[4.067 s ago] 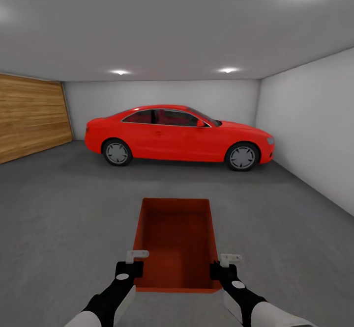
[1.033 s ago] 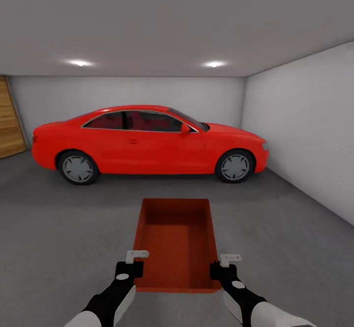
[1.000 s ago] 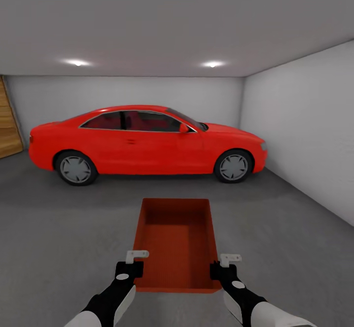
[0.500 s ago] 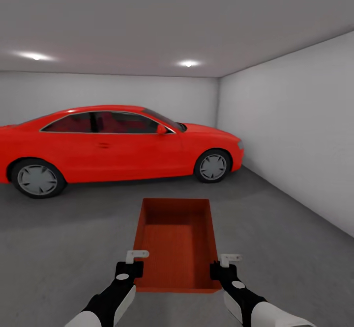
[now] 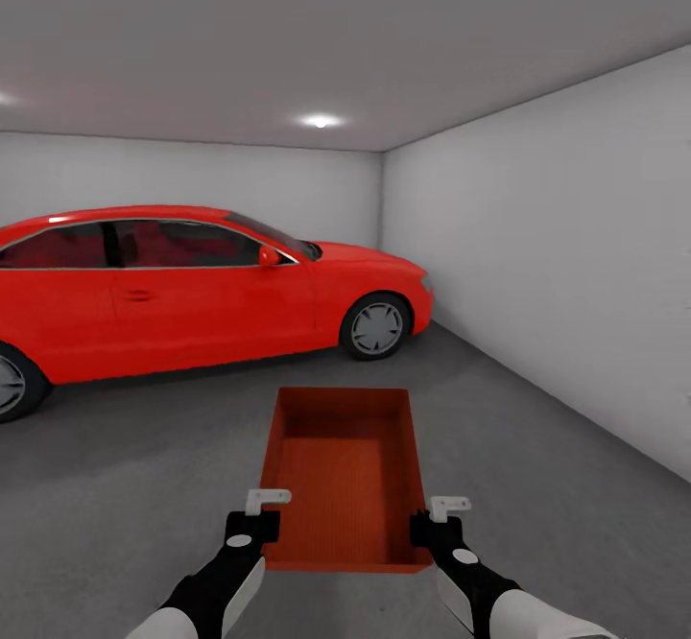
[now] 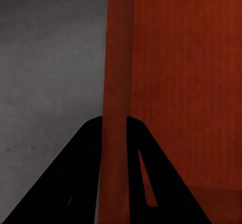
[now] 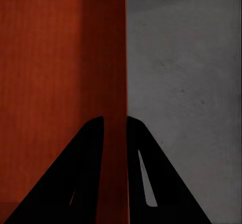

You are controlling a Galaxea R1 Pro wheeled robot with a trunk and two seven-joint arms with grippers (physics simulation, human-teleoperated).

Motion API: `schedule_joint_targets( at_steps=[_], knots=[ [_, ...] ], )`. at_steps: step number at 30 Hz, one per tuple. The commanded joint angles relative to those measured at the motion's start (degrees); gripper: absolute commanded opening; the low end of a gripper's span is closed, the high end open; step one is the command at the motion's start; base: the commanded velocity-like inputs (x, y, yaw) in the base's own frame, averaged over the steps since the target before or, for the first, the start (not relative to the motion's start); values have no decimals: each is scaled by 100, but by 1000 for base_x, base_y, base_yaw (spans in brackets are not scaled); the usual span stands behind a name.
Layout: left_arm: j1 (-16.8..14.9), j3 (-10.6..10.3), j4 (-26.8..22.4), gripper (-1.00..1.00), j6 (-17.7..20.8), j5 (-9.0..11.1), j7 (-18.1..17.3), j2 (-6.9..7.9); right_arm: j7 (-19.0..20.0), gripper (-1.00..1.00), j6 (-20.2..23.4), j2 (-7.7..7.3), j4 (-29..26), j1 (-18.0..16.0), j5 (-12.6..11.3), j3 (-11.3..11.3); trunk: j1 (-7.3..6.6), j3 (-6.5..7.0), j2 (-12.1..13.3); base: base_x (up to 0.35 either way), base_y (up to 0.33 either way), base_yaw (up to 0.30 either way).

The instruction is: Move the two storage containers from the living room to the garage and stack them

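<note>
One storage container (image 5: 341, 471), red-orange and open-topped with nothing inside, hangs in front of me above the dark grey floor (image 5: 115, 495) of the garage. My left gripper (image 5: 257, 516) is shut on its left wall near the close end. My right gripper (image 5: 438, 520) is shut on its right wall. In the left wrist view the black fingers (image 6: 75, 183) straddle the thin red wall (image 6: 117, 57). The right wrist view has the same clamp, fingers (image 7: 156, 183) on either side of the wall (image 7: 113, 57). The living room is out of view.
A red car (image 5: 192, 284) stands across the garage ahead and to the left, its front wheel (image 5: 376, 328) near the far corner. A plain white wall (image 5: 557, 265) runs along the right. Bare concrete floor lies between me and the car.
The camera has swung right and moved closer: the car slid left in the picture and the wooden door left view. The container and both grippers keep the same place before me.
</note>
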Motion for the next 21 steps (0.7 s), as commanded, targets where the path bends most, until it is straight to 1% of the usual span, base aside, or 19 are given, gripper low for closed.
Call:
schedule_joint_targets(
  at_steps=[1,21],
  knots=[
    [-6,265,-7,-100,38,183,78,13,17,-100,-18,-40,-22,-6,12,-63,5,-9,-8,322,0,-282],
    [-6,265,-10,-100,38,183,78,14,21,-100,-18,-43,-22,-6,11,-65,5,-9,-8,322,0,-282]
  ],
)
